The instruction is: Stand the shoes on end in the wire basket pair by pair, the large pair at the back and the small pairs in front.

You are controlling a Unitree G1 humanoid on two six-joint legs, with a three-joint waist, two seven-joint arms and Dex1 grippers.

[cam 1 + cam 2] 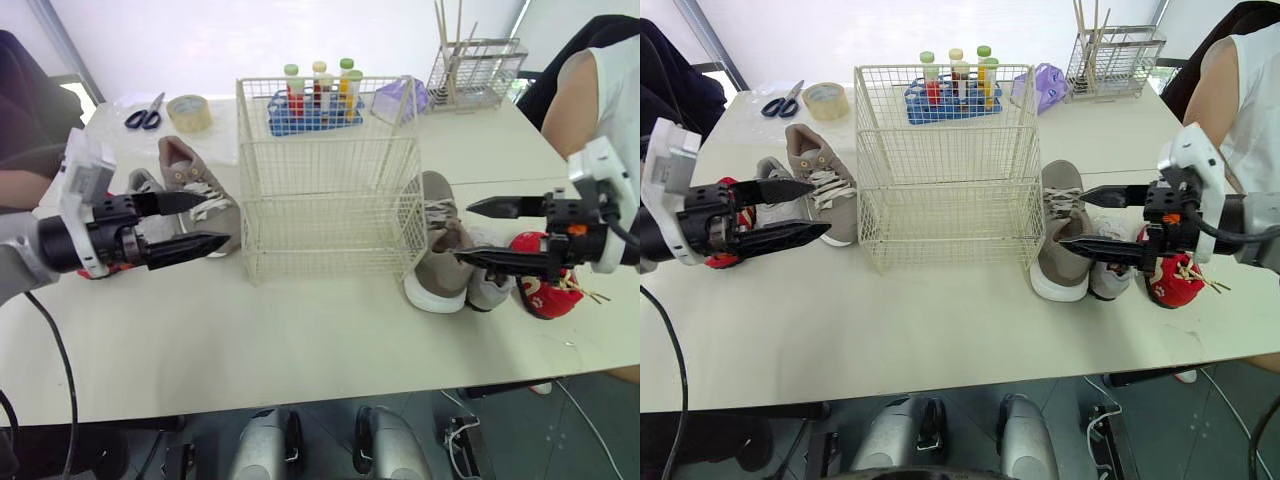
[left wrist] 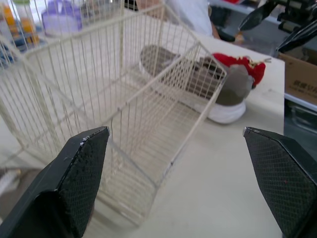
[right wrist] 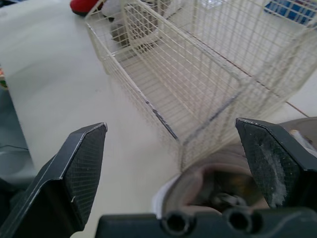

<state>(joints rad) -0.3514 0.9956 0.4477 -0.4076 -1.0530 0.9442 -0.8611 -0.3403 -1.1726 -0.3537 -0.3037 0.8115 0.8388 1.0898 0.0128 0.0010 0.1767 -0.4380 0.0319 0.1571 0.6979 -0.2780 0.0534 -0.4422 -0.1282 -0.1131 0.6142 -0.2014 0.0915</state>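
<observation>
The cream wire basket (image 1: 330, 180) stands empty at the table's middle. Left of it lies a large tan shoe (image 1: 196, 186), with a small grey shoe (image 1: 141, 184) and something red beside it. My left gripper (image 1: 205, 223) hovers open just in front of that tan shoe, holding nothing. Right of the basket lies the other tan shoe (image 1: 436, 245), a small grey shoe (image 1: 488, 285) and a red shoe (image 1: 540, 275). My right gripper (image 1: 468, 232) stands open over the right tan shoe, its fingers (image 3: 81, 168) spread wide.
Behind the basket are a blue rack of tubes (image 1: 315, 100), a purple box (image 1: 398, 98), a wire utensil holder (image 1: 478, 70), a tape roll (image 1: 189, 112) and scissors (image 1: 145, 113). A person sits at the far right (image 1: 610, 90), another at the far left.
</observation>
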